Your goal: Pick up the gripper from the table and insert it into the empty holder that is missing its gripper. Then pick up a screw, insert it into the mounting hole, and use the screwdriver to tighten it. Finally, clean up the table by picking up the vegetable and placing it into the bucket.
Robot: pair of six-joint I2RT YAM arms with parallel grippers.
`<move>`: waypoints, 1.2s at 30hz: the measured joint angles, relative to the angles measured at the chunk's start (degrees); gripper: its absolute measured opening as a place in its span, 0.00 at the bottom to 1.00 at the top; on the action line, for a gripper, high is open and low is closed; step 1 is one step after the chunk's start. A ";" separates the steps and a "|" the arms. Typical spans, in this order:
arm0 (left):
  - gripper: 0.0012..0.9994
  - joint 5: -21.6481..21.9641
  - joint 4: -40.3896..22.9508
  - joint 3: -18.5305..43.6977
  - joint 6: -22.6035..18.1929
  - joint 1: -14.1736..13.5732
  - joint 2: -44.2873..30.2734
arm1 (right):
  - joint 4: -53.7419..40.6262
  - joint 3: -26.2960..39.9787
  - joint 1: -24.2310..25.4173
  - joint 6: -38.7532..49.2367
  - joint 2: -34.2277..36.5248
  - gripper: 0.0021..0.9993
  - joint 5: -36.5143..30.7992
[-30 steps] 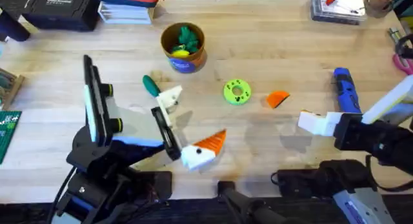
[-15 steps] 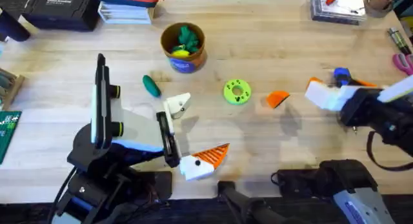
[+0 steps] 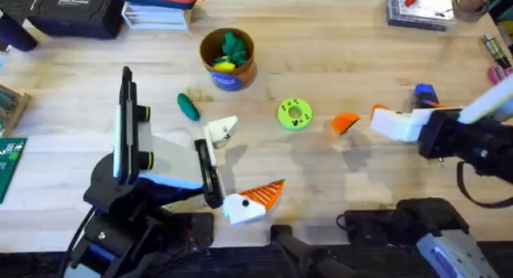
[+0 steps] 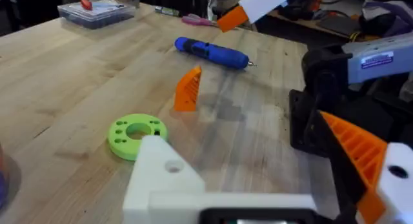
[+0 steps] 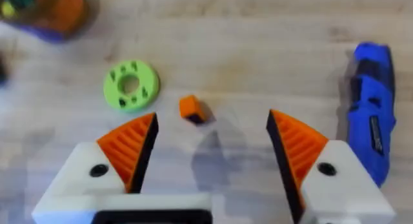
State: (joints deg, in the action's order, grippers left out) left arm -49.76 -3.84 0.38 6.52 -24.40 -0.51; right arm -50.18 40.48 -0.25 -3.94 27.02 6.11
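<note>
Your right gripper (image 5: 206, 153) is spread wide with nothing between the orange pads, hanging above the orange gripper piece (image 5: 191, 108), which sits just above centre in the right wrist view and right of centre in the overhead one. That piece stands up on edge on the bare wood, so I'd bet it tips or skates away if one pad touches first; come down centred on it. It's small next to your opening too, so a sloppy close could pinch a corner and twist it, and then it won't seat in the holder.

The green disc (image 3: 295, 114) is just to its left in the overhead view, near enough that the left pad could bump it. The blue screwdriver (image 5: 371, 117) lies at the right edge of the wrist view, close to the other finger, and it's round, so a nudge may roll it.

Your left gripper (image 3: 237, 170), lower centre of the overhead frame, is the one with a bare white finger, open and holding nothing. Vegetable (image 3: 187, 106) and bucket (image 3: 228, 59) sit upper left of centre, well clear
</note>
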 joint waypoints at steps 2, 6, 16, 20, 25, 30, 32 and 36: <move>0.99 0.00 0.00 0.00 0.00 0.00 0.00 | -3.59 2.21 -0.11 1.46 3.95 0.99 0.45; 0.99 0.00 -0.01 0.00 0.01 0.00 0.00 | -9.57 6.77 -1.76 3.87 13.22 0.99 0.62; 0.99 0.00 -0.02 0.00 0.02 0.00 0.00 | -3.63 8.03 -11.85 5.70 37.40 0.99 0.14; 0.99 0.00 -0.02 0.00 0.02 0.00 0.00 | -1.80 8.03 -11.96 7.16 42.10 0.99 0.05; 0.99 0.00 -0.02 0.00 0.02 0.00 -0.01 | -1.55 8.03 -11.96 8.75 45.23 0.74 -0.56; 0.99 -0.02 -0.02 0.00 0.02 0.00 0.00 | -0.41 8.03 -11.96 9.13 45.47 0.50 -0.98; 0.99 -0.02 -0.02 0.00 0.01 0.00 0.00 | -0.37 8.05 -11.96 9.14 45.47 0.46 -1.00; 0.99 0.00 -0.02 0.00 0.02 0.00 -0.01 | 0.68 8.05 -11.96 9.17 45.47 0.44 -1.19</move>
State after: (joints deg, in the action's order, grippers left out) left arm -49.76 -3.86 0.38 6.55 -24.40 -0.52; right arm -49.50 48.53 -12.21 5.23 72.49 4.91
